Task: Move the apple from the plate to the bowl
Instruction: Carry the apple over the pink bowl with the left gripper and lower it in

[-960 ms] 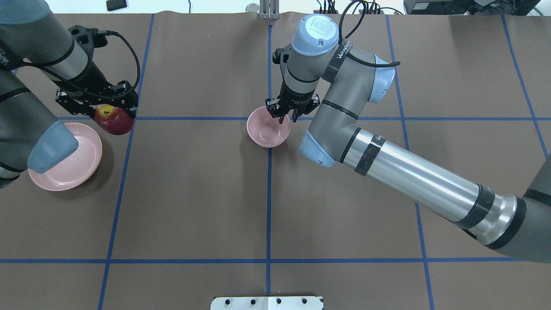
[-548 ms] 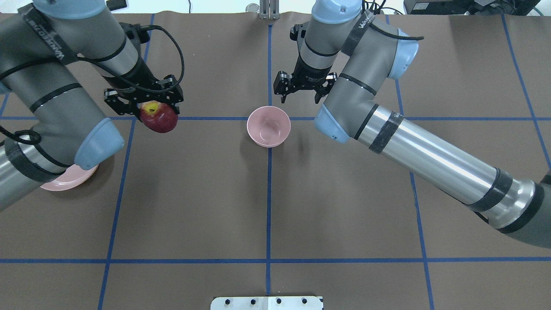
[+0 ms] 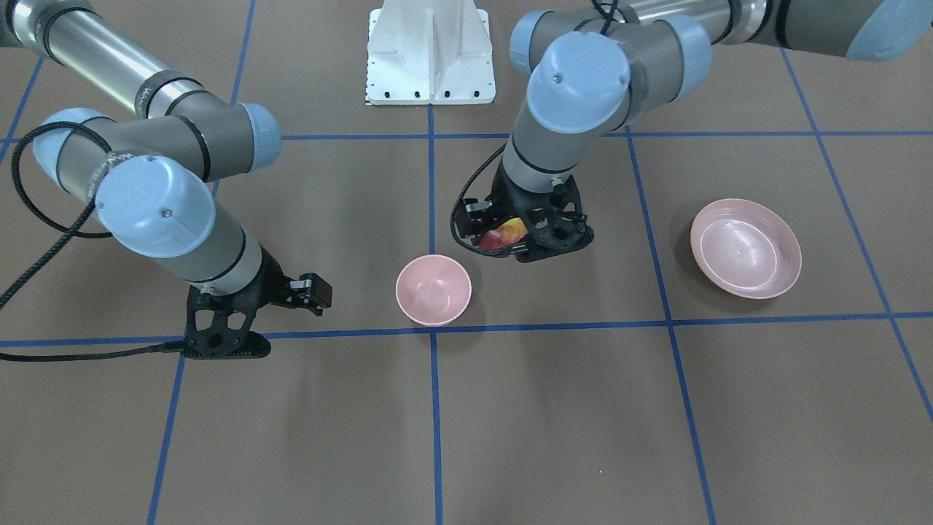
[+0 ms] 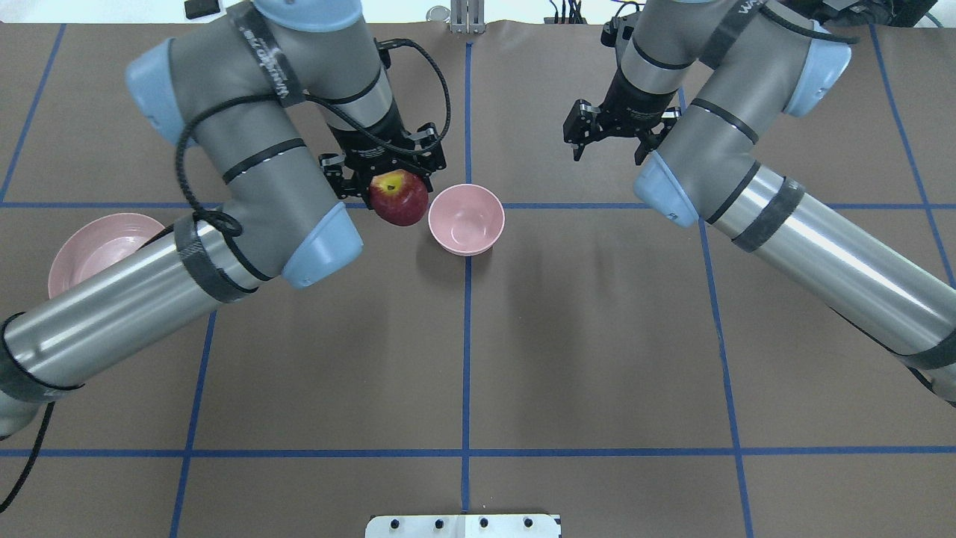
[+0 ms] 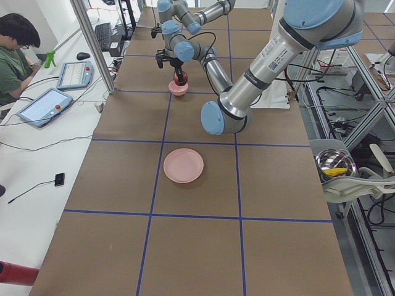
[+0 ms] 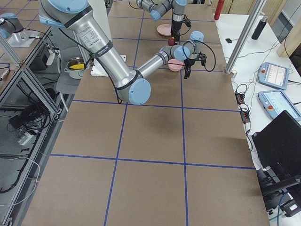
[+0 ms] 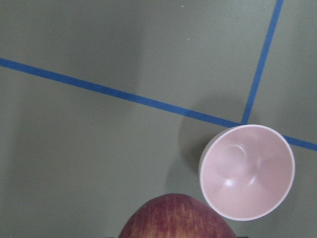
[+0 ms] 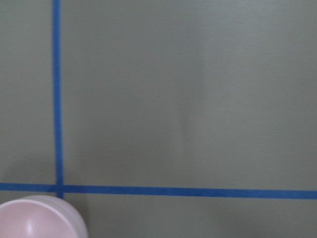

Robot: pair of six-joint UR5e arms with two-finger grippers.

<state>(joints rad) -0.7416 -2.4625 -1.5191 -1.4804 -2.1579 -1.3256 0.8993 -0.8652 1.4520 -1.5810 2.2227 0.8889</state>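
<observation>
Brown paper covers the table [image 4: 597,336], and blue tape lines [image 4: 466,336] cut it into big squares.

The apple [image 4: 399,200] is dark red with a yellow spot on top. It is not on the plate. It sits in the left claw [image 4: 390,175], which squeezes it from both sides, a little above the middle of the overhead view. The apple is just to the left of the bowl [image 4: 466,219] in that view, right by its rim but not over it yet. In the left wrist view the bowl is at the lower right and the apple peeks in at the bottom edge, so the claw is off to one side.

The bowl is empty and sits where two blue lines cross. The plate [image 4: 97,243] is far off at the left edge, partly under the big arm, with nothing on it. The right claw [image 4: 609,153] is at the upper right, spread wide and holding nothing, well away from the bowl.

I think the job now is to carry the apple over the bowl. The bowl looks only a bit wider than the apple, so the claw should stop right over the middle. Then it should go down low and open slowly. A bump on the rim could tip the bowl or make the apple roll away.
</observation>
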